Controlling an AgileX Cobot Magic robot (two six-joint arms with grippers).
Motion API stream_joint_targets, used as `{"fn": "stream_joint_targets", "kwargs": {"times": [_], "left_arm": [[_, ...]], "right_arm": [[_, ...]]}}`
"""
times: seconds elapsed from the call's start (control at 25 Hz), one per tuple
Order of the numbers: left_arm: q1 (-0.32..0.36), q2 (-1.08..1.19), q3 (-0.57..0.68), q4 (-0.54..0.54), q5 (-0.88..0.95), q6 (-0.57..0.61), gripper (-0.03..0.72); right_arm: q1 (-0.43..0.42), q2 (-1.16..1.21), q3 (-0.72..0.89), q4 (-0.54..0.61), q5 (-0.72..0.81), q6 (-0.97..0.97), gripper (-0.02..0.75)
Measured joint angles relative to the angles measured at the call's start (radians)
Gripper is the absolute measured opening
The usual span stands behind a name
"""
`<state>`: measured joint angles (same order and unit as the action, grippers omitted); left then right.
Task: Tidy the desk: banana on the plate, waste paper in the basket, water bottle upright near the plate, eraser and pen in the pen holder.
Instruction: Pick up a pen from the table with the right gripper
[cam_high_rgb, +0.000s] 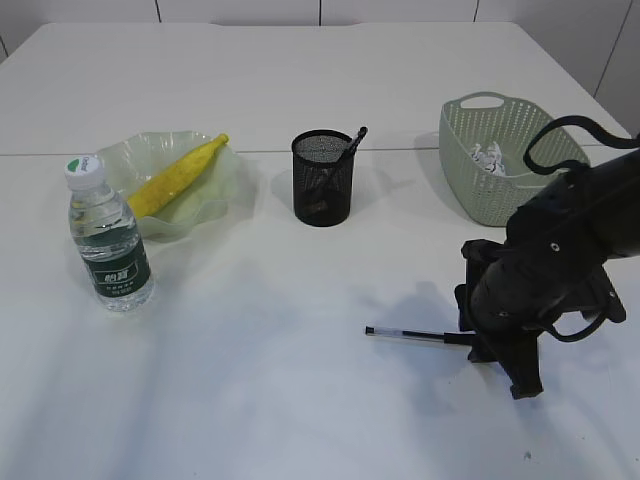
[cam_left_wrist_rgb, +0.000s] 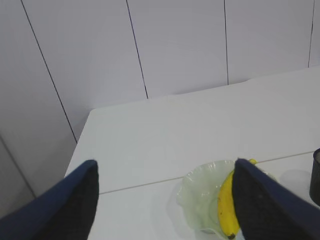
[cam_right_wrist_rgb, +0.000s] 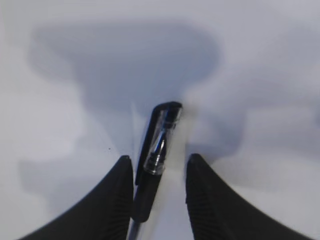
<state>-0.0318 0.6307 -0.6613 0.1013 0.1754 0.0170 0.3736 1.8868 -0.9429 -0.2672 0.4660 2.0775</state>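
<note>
Colours and patterns across the white desk

The large flat tabletop (cam_high_rgb: 300, 400) is plain white with soft grey shadows; at ten o'clock, the translucent pale-green ruffled dish (cam_high_rgb: 205, 205) carries a yellow curved banana (cam_high_rgb: 178, 176), and just below it the clear plastic bottle (cam_high_rgb: 108, 240) shows a dark green label with white writing and a white cap bearing a green mark. Toward twelve o'clock the wire-mesh cylindrical cup (cam_high_rgb: 323, 178) is black with a fine grid pattern. At two o'clock the sage-green perforated oblong basket (cam_high_rgb: 470, 150) has woven-look walls and holds white crumpled paper (cam_high_rgb: 489, 158). At four o'clock the clear-barrelled pen (cam_high_rgb: 405, 334) has black ends.
</note>
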Motion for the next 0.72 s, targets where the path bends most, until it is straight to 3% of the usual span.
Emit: {"fn": "stream_joint_targets", "kwargs": {"times": [0.36, 0.72], "left_arm": [[0.0, 0.0, 0.0, 0.0, 0.027, 0.0, 0.591], [0.0, 0.0, 0.0, 0.0, 0.027, 0.0, 0.591]], "right_arm": [[0.0, 0.015, -0.073, 0.022, 0.156, 0.011, 0.281], [0.0, 0.038, -0.121, 0.014, 0.171, 0.039, 0.281]]}}
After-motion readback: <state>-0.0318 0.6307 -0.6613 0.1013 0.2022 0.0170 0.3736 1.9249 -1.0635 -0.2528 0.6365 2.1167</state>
